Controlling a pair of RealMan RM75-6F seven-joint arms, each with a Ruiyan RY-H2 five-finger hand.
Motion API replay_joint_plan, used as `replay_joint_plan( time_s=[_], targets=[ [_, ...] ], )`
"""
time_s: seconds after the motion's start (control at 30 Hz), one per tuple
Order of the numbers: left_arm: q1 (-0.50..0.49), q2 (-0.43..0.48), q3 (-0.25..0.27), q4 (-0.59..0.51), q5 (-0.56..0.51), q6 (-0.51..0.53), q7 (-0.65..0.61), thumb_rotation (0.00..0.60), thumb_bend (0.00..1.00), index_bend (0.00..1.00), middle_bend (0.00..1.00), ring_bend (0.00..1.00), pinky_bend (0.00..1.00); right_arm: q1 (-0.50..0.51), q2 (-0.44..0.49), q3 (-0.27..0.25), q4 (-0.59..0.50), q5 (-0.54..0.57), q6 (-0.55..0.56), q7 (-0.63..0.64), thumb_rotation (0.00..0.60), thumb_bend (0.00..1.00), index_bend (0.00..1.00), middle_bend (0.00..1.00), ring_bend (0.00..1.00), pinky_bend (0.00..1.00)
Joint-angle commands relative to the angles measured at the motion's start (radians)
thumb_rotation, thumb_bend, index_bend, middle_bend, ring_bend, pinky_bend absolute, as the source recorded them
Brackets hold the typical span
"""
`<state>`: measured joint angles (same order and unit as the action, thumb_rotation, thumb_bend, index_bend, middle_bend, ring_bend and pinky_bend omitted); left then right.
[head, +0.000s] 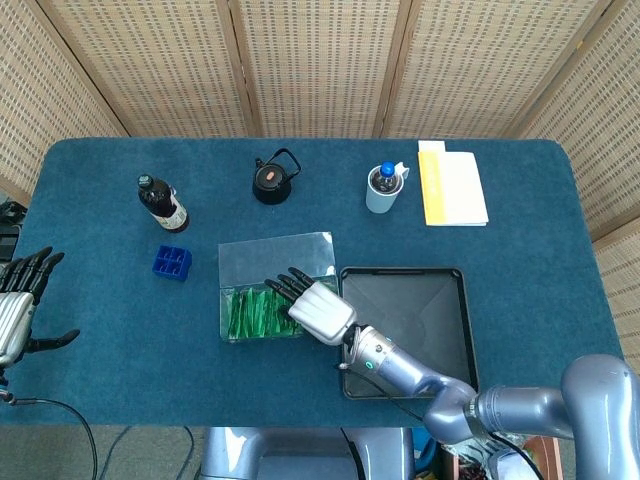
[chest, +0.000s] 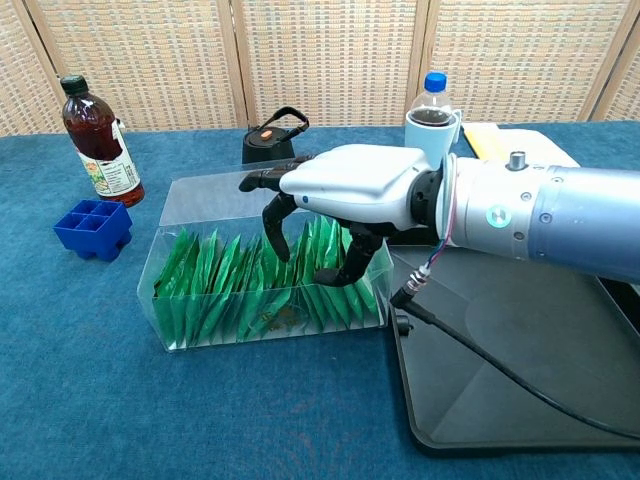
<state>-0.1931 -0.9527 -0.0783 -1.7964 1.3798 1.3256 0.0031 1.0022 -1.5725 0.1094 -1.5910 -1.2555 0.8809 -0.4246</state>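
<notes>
A clear plastic box (head: 228, 300) (chest: 170, 300) lies mid-table, filled with a row of green packets (head: 250, 315) (chest: 230, 285); its clear lid (head: 275, 258) lies flat behind it. My right hand (head: 320, 308) (chest: 350, 185) hovers over the box's right end. Its dark fingers (chest: 272, 225) curl down among the packets and the thumb reaches the packets nearest the right wall. No packet is lifted. My left hand (head: 15, 305) hangs off the table's left edge with its fingers apart, holding nothing and far from everything.
A black tray (head: 420, 310) (chest: 520, 340) sits right beside the box. A dark bottle (head: 160, 203) (chest: 98, 140) and blue crate (head: 172, 262) (chest: 92, 227) stand left. A black kettle (head: 272, 178) (chest: 272, 135), a cup with a water bottle (head: 383, 188) (chest: 432, 115) and a yellow-white booklet (head: 452, 185) lie behind.
</notes>
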Motion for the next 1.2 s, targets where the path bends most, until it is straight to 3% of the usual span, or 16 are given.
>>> replay_joint_plan(
  time_s=[0.03,0.73,1.2],
  targets=[
    [0.0,0.0,0.001,0.0,0.0,0.0,0.001,0.6,0.09,0.0,0.0,0.0,0.0,-0.002,-0.004,0.003,0.009,-0.001,-0.001,0.005,0.6,0.49,0.47,0.08,0.0,0.01],
    [-0.003,0.001,0.001,0.002,-0.005,-0.003,-0.005,0.6,0.09,0.0,0.0,0.0,0.0,-0.012,-0.041,0.018,0.077,-0.002,-0.01,0.026,0.6,0.49,0.47,0.09,0.0,0.02],
    [-0.004,0.001,0.001,0.002,-0.008,-0.005,-0.005,0.6,0.09,0.0,0.0,0.0,0.0,-0.025,-0.07,0.021,0.109,-0.042,0.001,0.063,0.6,0.49,0.52,0.11,0.0,0.04]
  ],
)
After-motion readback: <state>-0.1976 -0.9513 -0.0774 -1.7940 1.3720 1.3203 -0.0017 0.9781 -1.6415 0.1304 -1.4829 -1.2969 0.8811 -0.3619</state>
